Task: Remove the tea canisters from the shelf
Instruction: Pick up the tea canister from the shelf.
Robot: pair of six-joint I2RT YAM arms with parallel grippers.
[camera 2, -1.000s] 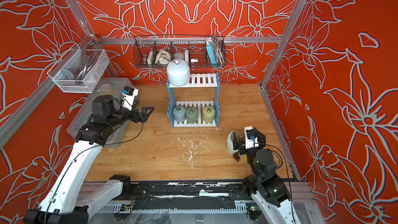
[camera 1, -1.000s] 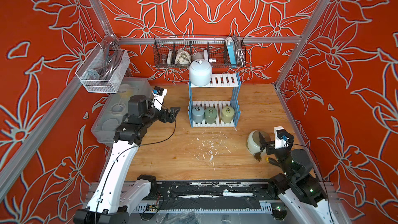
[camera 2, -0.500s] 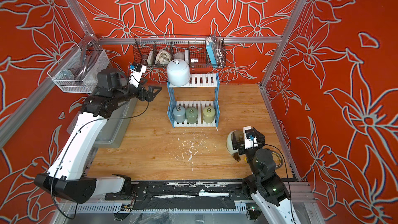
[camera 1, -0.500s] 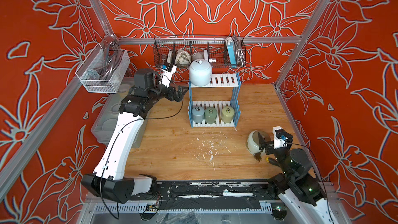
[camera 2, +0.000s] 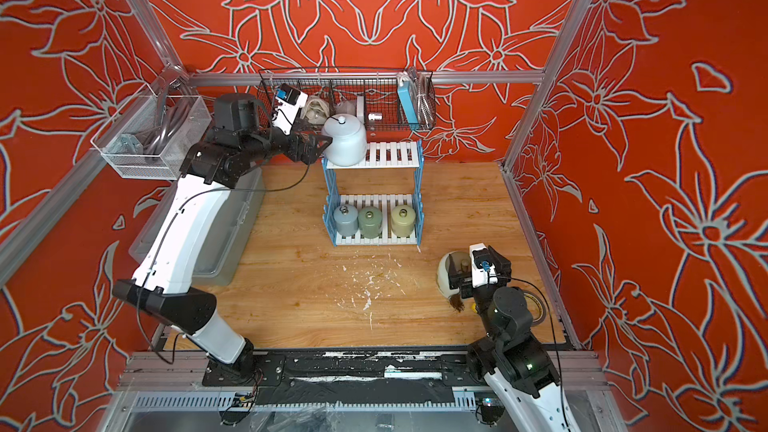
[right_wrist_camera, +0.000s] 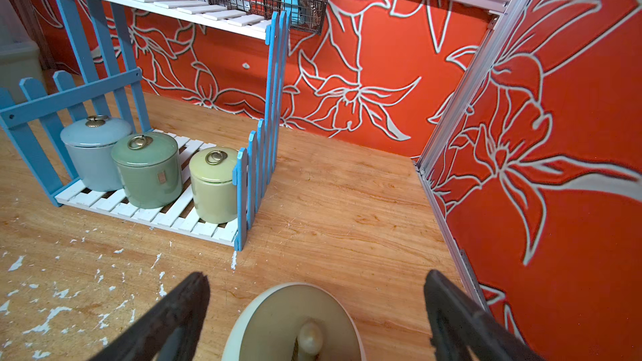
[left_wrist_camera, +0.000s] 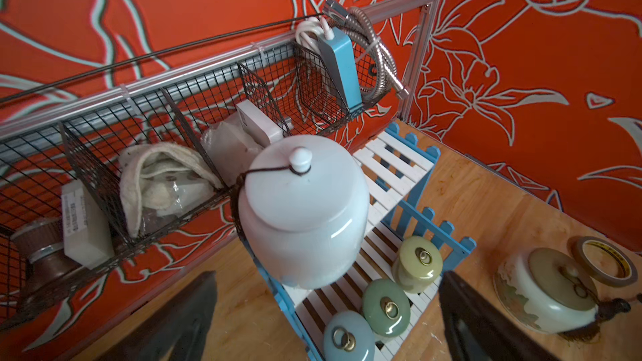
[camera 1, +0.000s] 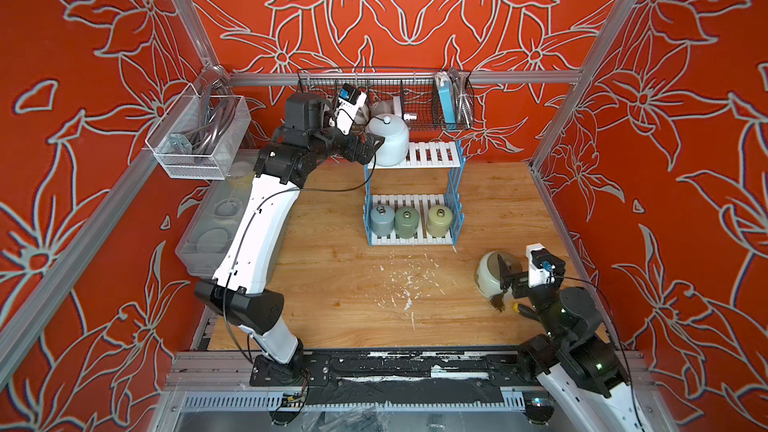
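The left arm reached high and forward, elbow bent, with the left gripper [camera 1: 371,146] spread wide just beside the white jar [camera 1: 390,143] on the top board of the shelf [camera 1: 434,155]. Three small canisters [camera 1: 406,221] stood on the lower board. The right arm crouched low, the right gripper [camera 1: 505,274] wide apart over the cream jar [camera 1: 485,278] on the table [camera 1: 332,284].

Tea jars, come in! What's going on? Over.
Left gripper open, at white jar on shelf top. Right gripper open over cream jar, on table. Three small jars on bottom tier. Wire basket close behind white jar.
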